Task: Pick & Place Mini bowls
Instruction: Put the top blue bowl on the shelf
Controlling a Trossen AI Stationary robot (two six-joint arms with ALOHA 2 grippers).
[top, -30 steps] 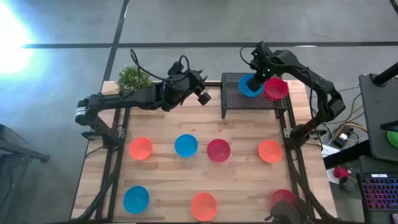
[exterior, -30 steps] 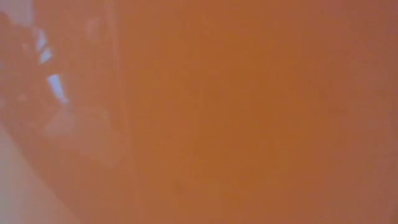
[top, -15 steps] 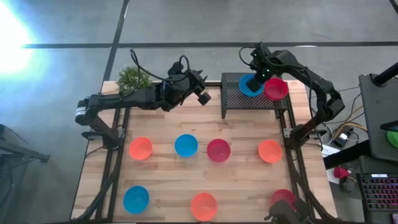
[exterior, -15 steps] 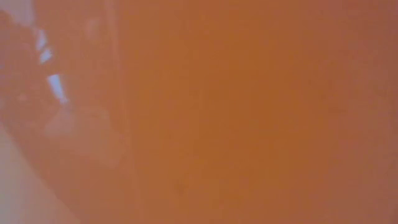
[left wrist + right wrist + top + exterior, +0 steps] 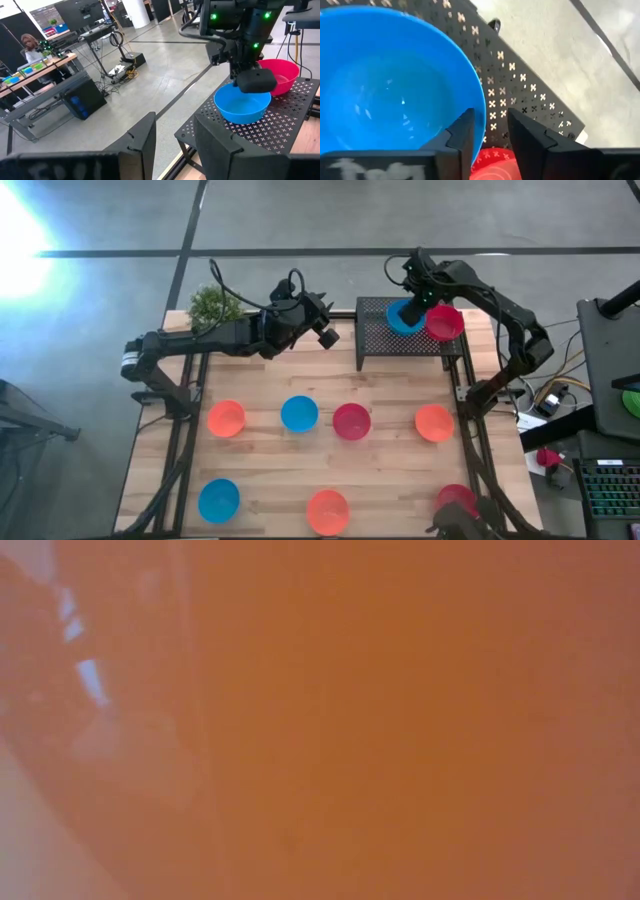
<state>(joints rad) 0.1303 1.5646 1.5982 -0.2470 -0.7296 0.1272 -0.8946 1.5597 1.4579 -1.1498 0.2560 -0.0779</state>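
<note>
Your right gripper (image 5: 408, 308) hangs over the black rack (image 5: 375, 338) at the far right of the surface (image 5: 270, 380), its fingers (image 5: 462, 135) parted astride the rim of a blue bowl (image 5: 398, 320) that sits on the rack. The wrist view shows a gap between the fingers and the rim, so nothing is gripped. A red bowl (image 5: 445, 323) rests just beside the blue one on the rack.

Your left gripper (image 5: 330, 335) waits above the far middle of the surface, fingers (image 5: 140, 145) spread and holding nothing, near the potted plant (image 5: 214, 304).

7 more bowls lie on the wood: orange (image 5: 226, 418), blue (image 5: 299, 413), red (image 5: 352, 421) and orange (image 5: 434, 422) in 1 row, then blue (image 5: 218, 500), orange (image 5: 328, 511) and red (image 5: 455, 500) along the near edge.

An orange blur fills the low view.
</note>
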